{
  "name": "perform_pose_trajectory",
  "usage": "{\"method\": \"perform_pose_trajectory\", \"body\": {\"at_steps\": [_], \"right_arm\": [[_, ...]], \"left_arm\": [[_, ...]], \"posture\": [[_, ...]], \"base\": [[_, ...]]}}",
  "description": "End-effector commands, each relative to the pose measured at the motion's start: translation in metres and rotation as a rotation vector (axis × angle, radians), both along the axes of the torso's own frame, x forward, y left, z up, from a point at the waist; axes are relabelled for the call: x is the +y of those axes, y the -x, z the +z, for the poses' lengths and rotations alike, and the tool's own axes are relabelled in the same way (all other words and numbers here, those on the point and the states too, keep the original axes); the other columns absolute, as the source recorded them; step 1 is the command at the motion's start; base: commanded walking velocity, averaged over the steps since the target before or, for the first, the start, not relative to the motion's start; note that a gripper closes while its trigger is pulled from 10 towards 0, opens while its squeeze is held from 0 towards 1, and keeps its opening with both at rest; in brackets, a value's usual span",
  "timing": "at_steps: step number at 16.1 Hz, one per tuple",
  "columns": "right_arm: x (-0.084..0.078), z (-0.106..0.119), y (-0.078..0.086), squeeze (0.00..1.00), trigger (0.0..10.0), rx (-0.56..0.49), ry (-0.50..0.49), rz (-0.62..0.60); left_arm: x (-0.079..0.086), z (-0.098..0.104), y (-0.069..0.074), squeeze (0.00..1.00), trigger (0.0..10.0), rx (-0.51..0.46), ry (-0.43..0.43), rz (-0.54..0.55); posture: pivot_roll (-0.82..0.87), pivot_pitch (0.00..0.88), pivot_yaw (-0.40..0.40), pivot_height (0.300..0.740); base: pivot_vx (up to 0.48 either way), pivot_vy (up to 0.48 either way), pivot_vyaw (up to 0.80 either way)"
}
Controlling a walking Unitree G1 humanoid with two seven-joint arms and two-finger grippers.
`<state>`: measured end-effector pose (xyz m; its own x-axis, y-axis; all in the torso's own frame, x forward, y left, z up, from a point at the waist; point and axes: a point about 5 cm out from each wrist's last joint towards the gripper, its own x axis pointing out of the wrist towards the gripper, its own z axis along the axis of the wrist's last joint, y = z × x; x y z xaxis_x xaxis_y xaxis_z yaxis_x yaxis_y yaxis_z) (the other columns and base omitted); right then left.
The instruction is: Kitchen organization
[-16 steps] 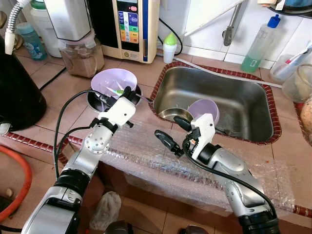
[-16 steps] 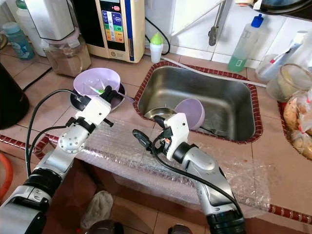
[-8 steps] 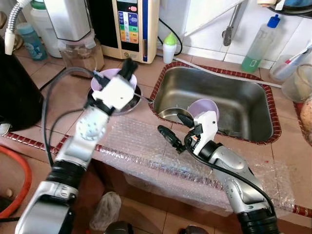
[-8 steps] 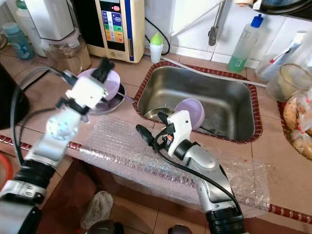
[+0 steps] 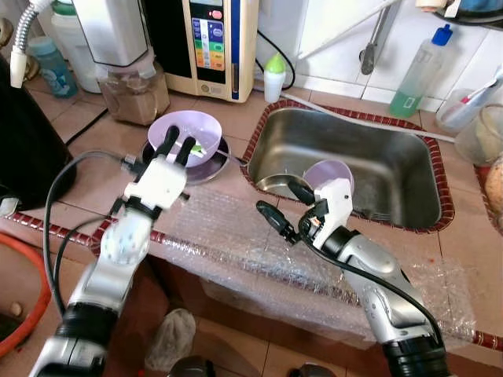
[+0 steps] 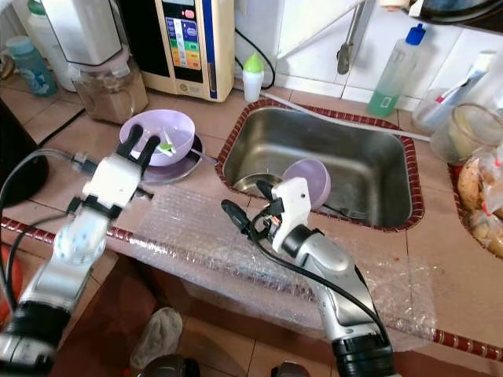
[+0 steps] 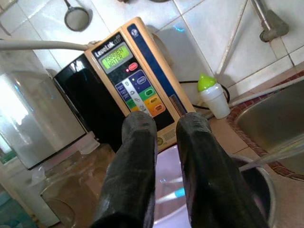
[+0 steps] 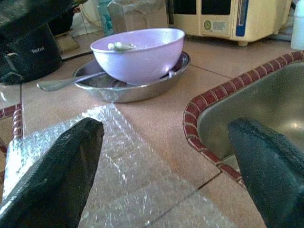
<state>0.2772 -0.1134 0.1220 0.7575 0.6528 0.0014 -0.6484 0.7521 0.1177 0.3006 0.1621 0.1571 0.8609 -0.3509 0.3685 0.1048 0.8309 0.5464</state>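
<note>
A lilac bowl (image 5: pixel 196 128) with a small green-and-white item inside stands on a steel plate (image 5: pixel 206 162) left of the sink; a spoon (image 8: pixel 66 83) rests on that plate. My left gripper (image 5: pixel 177 146) hovers at the bowl's near-left rim, fingers a narrow gap apart and holding nothing. A second lilac bowl (image 5: pixel 330 173) leans inside the steel sink (image 5: pixel 393 177). My right gripper (image 5: pixel 281 202) is wide open and empty over the sink's near-left corner, above a sheet of bubble wrap (image 5: pixel 236 236) on the counter edge.
Behind the bowl stand a cream water ioniser (image 5: pixel 220 43), a blender with a jar (image 5: pixel 130 86) and a small green-capped bottle (image 5: pixel 273 77). A soap bottle (image 5: pixel 420 71) and tap (image 5: pixel 369 47) are behind the sink. A black appliance (image 5: pixel 27 149) sits far left.
My left arm lifted over the lilac bowl, then came back down and left to the bowl's near rim. The right gripper stayed almost where it was, still open.
</note>
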Motion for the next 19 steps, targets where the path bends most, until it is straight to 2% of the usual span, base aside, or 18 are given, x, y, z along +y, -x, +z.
{"method": "perform_pose_trajectory", "body": {"at_steps": [1, 3, 7, 11, 17, 18, 19], "right_arm": [[-0.001, 0.001, 0.001, 0.0, 10.0, -0.005, 0.003, -0.012], [0.0, 0.0, 0.002, 0.0, 10.0, 0.0, 0.003, -0.01], [0.001, -0.002, 0.006, 0.0, 10.0, 0.01, 0.006, -0.002], [-0.001, -0.002, 0.008, 0.0, 10.0, 0.011, 0.009, -0.008], [-0.002, -0.001, 0.01, 0.0, 10.0, 0.011, 0.011, -0.014], [-0.002, -0.001, 0.01, 0.0, 10.0, 0.012, 0.012, -0.016], [-0.002, -0.001, 0.011, 0.0, 10.0, 0.013, 0.012, -0.017]], "left_arm": [[-0.004, 0.004, 0.004, 1.0, 10.0, -0.036, -0.002, -0.012], [-0.005, -0.005, 0.01, 1.0, 10.0, -0.012, -0.002, -0.008], [-0.008, -0.021, 0.008, 1.0, 10.0, 0.064, -0.043, -0.048], [-0.004, -0.025, -0.006, 1.0, 10.0, 0.092, -0.104, -0.046], [-0.008, -0.028, -0.021, 1.0, 10.0, 0.124, -0.195, -0.064], [-0.008, -0.03, -0.025, 0.0, 10.0, 0.14, -0.218, -0.06], [-0.008, -0.031, -0.029, 0.0, 10.0, 0.151, -0.228, -0.054]], "posture": [[-0.05, 0.009, 0.01, 0.74], [-0.05, 0.02, 0.007, 0.74], [-0.06, 0.032, 0.007, 0.74], [-0.07, 0.036, 0.014, 0.74], [-0.09, 0.044, 0.019, 0.74], [-0.09, 0.045, 0.021, 0.74], [-0.1, 0.046, 0.023, 0.74]], "base": [[0.0, 0.0, 0.0], [0.0, 0.0, 0.0], [0.0, 0.0, 0.0], [0.0, 0.0, 0.0], [0.0, 0.0, 0.0], [0.0, 0.0, 0.0], [0.0, 0.0, 0.0]]}}
